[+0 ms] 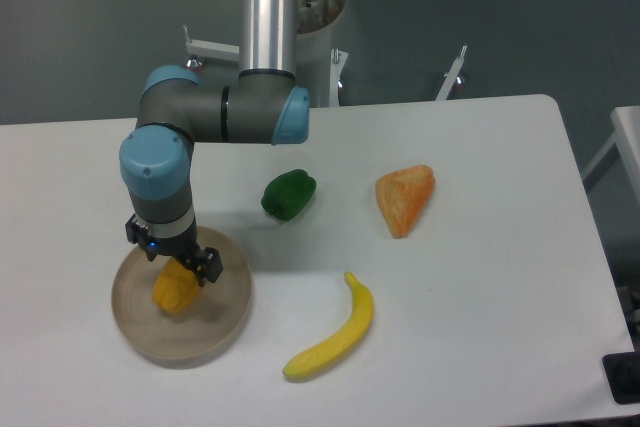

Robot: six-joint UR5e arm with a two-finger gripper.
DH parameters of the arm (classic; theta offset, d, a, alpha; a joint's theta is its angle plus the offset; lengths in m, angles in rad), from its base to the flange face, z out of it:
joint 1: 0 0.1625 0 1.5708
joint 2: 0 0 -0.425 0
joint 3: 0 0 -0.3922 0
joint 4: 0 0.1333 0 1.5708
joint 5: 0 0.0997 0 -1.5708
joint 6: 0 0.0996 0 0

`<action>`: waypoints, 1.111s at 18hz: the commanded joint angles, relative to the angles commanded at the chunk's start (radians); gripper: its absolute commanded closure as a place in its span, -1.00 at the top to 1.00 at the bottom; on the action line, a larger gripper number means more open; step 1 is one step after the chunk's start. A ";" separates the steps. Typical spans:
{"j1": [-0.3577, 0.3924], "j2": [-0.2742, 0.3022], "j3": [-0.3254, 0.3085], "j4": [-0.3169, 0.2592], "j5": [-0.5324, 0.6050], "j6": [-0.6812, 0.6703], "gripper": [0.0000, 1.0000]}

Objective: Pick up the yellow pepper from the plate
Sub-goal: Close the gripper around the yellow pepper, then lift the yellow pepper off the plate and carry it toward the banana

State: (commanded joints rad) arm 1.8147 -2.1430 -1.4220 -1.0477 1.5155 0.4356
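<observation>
Tool (176, 263) sits right over the pepper (175, 289) mid-plate (220, 332), grip state unreadable; plate near worktop's (480, 347) front-left, banana (335, 339) well clear to its right.

Two peppers (176, 287) (289, 195), banana (333, 332), wedge (405, 198), plate (215, 332).

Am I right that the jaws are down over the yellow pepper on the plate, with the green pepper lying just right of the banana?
Not quite. The camera view shows the gripper over the yellow pepper on the plate, but the green pepper lies up and left of the banana, farther back on the table.
</observation>
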 joint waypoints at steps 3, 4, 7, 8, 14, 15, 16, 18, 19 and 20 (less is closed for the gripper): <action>-0.002 0.000 -0.005 0.002 0.000 0.012 0.03; -0.002 0.002 -0.006 0.000 0.000 0.021 0.00; 0.000 0.011 -0.008 -0.002 0.000 0.020 -0.04; 0.000 0.012 -0.008 -0.002 0.000 0.021 -0.04; 0.060 0.081 0.003 -0.018 0.003 0.073 -0.04; 0.081 0.106 0.003 -0.021 0.003 0.101 -0.04; 0.100 0.126 0.002 -0.024 0.005 0.132 -0.04; 0.156 0.149 -0.003 -0.037 0.020 0.205 -0.04; 0.204 0.164 -0.002 -0.046 0.050 0.271 -0.04; 0.245 0.173 0.000 -0.046 0.073 0.313 -0.04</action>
State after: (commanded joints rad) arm 2.0597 -1.9697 -1.4220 -1.0937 1.5890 0.7482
